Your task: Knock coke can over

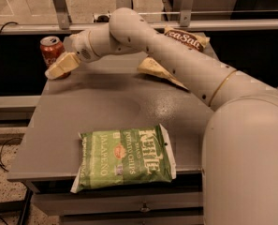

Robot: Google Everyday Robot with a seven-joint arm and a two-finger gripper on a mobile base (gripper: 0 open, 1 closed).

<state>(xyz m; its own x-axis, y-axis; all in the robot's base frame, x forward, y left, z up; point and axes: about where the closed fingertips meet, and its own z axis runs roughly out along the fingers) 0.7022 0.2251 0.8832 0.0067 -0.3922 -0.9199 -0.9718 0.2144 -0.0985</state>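
Observation:
The coke can (pixel 51 51) is a small red can with a silver top. It stands upright at the far left corner of the grey table (pixel 106 102). My gripper (pixel 55 70) reaches in from the right on the white arm. Its cream-coloured fingers (pixel 62 65) are low over the table, right against the lower front of the can and covering part of its base. The gripper holds nothing that I can see.
A green Kettle jalapeño chip bag (pixel 124 159) lies flat near the table's front edge. A brown sea-salt chip bag (pixel 185 37) lies at the far right, mostly hidden behind my arm. A metal rail (pixel 59 28) runs behind the table.

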